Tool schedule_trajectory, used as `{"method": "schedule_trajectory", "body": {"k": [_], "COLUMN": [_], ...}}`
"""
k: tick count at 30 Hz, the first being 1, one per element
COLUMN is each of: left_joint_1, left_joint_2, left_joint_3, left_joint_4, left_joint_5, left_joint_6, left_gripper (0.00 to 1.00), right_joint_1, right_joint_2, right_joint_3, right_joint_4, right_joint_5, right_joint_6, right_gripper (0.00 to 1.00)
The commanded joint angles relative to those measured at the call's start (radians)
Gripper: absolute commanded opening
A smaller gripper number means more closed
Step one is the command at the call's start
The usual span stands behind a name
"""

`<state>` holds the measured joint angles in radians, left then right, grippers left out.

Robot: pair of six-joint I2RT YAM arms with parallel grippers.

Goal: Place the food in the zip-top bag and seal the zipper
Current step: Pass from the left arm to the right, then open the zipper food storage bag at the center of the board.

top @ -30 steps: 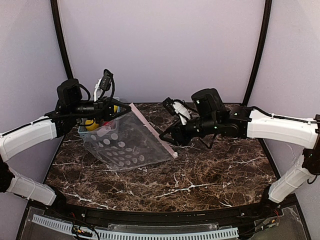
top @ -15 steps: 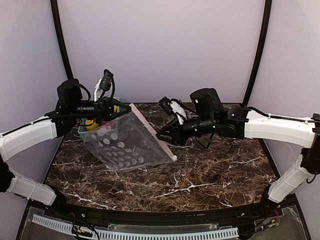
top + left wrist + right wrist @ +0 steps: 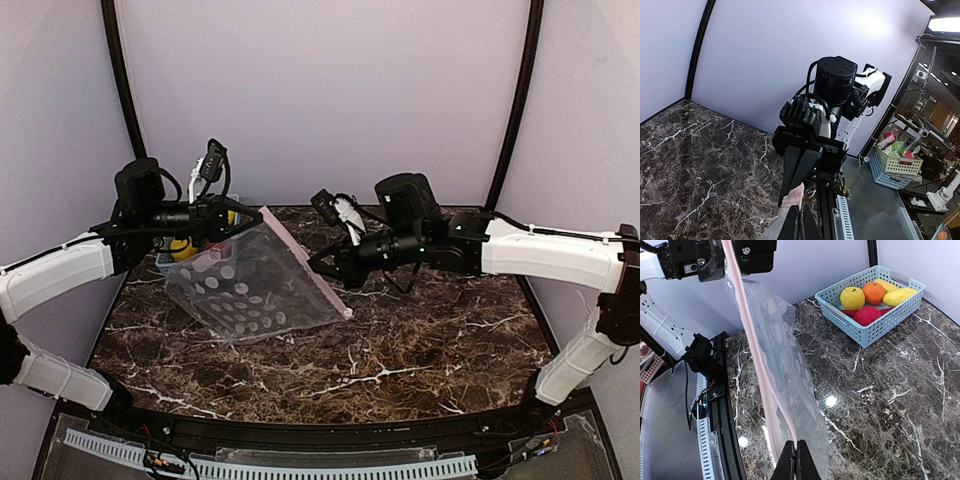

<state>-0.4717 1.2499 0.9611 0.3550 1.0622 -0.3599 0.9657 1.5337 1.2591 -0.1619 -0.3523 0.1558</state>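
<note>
Two grippers are holding the zip-top bag (image 3: 245, 290) up by its mouth.
Top view: left gripper (image 3: 238, 222) is clamping the raised corner and right gripper (image 3: 318, 264) is pinching the zipper (image 3: 285, 238) lower down, probably keeping the mouth taut. Left wrist: jaws are squeezing shut on the pink edge. Right wrist: jaws are shut on the strip; food (image 3: 867, 315) is sitting in basket (image 3: 885, 325), outside the bag.

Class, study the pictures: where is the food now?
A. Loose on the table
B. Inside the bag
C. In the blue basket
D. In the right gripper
C: the right wrist view shows the food lying in the basket, none in the bag.
</note>
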Motion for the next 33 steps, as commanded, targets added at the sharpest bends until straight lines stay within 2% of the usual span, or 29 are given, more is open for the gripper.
{"method": "schedule_trajectory", "body": {"k": [1,2,4,5,6,7,8,9,10,11,14,19,25,29,33], "left_joint_1": [-0.005,-0.005,-0.005,-0.005,-0.005,-0.005,-0.005,-0.005,-0.004,-0.004,-0.002,0.015,0.036,0.038,0.038], "left_joint_2": [-0.009,-0.008,-0.007,-0.008,-0.011,-0.013,-0.02,-0.026,-0.041,-0.049,-0.09,-0.139,-0.133,-0.129,-0.131], "left_joint_3": [0.025,0.026,0.03,0.035,0.038,0.044,0.045,0.046,0.045,0.042,0.034,0.012,0.029,0.039,0.043], "left_joint_4": [-0.033,-0.04,-0.058,-0.066,-0.088,-0.1,-0.12,-0.129,-0.145,-0.164,-0.197,-0.203,-0.247,-0.267,-0.264], "left_joint_5": [-0.019,-0.027,-0.042,-0.048,-0.059,-0.067,-0.084,-0.096,-0.127,-0.167,-0.267,-0.388,-0.467,-0.491,-0.486], "left_joint_6": [0.031,0.033,0.04,0.049,0.057,0.074,0.082,0.099,0.107,0.125,0.157,0.162,0.14,0.128,0.107], "left_gripper": [0.01,0.01,0.07,0.19,0.26,0.4,0.47,0.57,0.61,0.72,0.85,0.91,0.93,0.93,0.93], "right_joint_1": [-0.005,-0.005,-0.005,-0.005,-0.007,-0.007,-0.008,-0.011,-0.017,-0.023,-0.063,-0.18,-0.292,-0.306,-0.306], "right_joint_2": [-0.033,-0.036,-0.039,-0.04,-0.04,-0.038,-0.038,-0.039,-0.04,-0.042,-0.06,-0.134,-0.233,-0.282,-0.312], "right_joint_3": [-0.004,-0.006,-0.009,-0.008,-0.005,-0.002,0.001,0.004,0.008,0.013,0.019,0.01,0.065,0.144,0.202], "right_joint_4": [0.036,0.033,0.025,0.019,0.009,-0.006,-0.019,-0.036,-0.054,-0.091,-0.183,-0.309,-0.465,-0.553,-0.597], "right_joint_5": [0.013,0.023,0.049,0.068,0.093,0.122,0.147,0.178,0.204,0.236,0.324,0.402,0.51,0.589,0.572], "right_joint_6": [0.017,0.02,0.026,0.029,0.036,0.041,0.045,0.051,0.056,0.061,0.082,0.118,0.092,0.05,0.029], "right_gripper": [0.0,0.0,0.0,0.0,0.0,0.0,0.0,0.0,0.0,0.0,0.0,0.0,0.0,0.0,0.0]}}
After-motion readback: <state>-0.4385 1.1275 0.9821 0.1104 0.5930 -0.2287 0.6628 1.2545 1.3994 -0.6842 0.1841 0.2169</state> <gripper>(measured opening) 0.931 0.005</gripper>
